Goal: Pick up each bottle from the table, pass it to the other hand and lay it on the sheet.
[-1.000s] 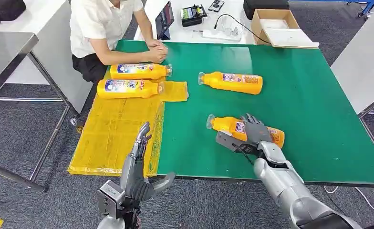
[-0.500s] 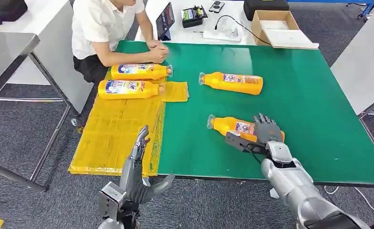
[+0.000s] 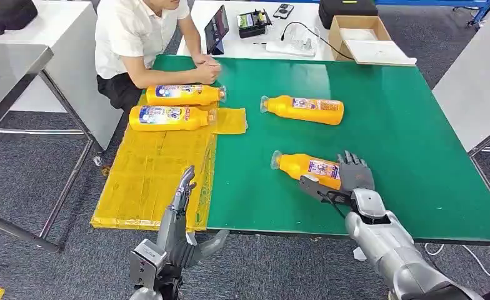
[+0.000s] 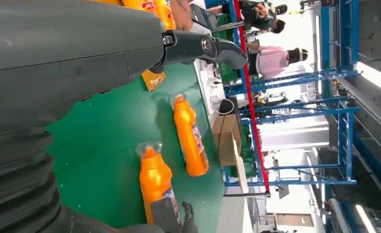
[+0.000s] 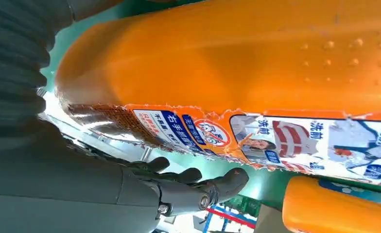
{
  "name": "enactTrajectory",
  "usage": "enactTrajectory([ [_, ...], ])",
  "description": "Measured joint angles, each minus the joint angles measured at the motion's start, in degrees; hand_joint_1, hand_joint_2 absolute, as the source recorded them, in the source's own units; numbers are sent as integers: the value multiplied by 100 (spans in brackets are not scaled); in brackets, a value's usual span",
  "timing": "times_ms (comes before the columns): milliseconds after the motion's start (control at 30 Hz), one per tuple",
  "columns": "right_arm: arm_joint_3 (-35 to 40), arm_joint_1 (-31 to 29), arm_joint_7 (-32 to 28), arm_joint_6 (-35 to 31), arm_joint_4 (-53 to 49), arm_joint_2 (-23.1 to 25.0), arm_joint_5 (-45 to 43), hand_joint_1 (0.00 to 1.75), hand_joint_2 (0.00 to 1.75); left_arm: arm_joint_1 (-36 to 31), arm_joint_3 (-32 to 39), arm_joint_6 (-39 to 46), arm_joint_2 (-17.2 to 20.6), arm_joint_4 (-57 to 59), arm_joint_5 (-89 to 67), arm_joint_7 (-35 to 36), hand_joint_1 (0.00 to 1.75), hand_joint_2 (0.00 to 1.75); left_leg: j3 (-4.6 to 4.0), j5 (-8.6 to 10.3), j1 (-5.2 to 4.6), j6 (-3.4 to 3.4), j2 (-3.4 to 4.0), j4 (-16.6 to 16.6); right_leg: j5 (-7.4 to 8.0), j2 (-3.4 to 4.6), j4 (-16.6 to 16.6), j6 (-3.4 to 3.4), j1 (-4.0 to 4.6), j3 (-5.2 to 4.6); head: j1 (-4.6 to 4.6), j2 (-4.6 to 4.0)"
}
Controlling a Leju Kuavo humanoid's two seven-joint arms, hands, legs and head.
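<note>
Right robot hand [image 3: 350,177] lies over the near bottle's [image 3: 308,166] base.

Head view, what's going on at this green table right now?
A humanoid's right robot hand is wrapped over the base end of the nearest orange bottle, which lies on the green table. Its left robot hand waits open by the yellow sheet, where two bottles already lie. A fourth bottle remains. A person sits opposite.
</note>
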Motion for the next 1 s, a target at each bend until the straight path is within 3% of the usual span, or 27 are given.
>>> enactTrajectory([
  [67, -7, 1, -4, 22, -2, -2, -18, 2, 175, 0, 0, 9, 0, 0, -2, 13, 0, 175, 3, 0, 0, 0, 0, 0, 0, 0, 0, 0, 0, 2, 0, 0],
  [100, -20, 3, -22, 53, 0, -2, -26, 140, 175, 0, 2, 18, 0, 0, -2, 20, 0, 175, 5, 0, 0, 0, 0, 0, 0, 0, 0, 0, 0, 3, 0, 0],
  [133, -48, 4, -41, 85, 0, 0, -41, 175, 175, -2, 2, 22, 0, 0, -2, 26, 0, 175, 6, 0, 0, 0, 0, 0, 0, 0, 0, 0, 0, 4, 0, 0],
  [467, -488, 111, -806, 173, 225, -33, -725, 175, 175, -125, 2, -22, 0, 109, 55, 24, 0, 175, 30, -10, 1, -5, -1, 0, -5, 1, -3, 1, 2, 25, 0, 0],
  [867, -918, 155, -895, 3, 487, 13, -979, 175, 175, -251, 4, -164, 2, 243, 216, 39, 0, 175, 124, -61, 1, 6, -6, -1, -59, -1, -13, 5, 4, 67, 0, 0],
  [1000, -1268, 261, -1990, 13, 450, 48, -1846, 175, 175, -225, 33, -306, 2, 243, 646, 103, 0, 175, 127, -66, 5, 3, 4, -1, -47, 4, -22, 6, 9, 132, 7, 0],
])
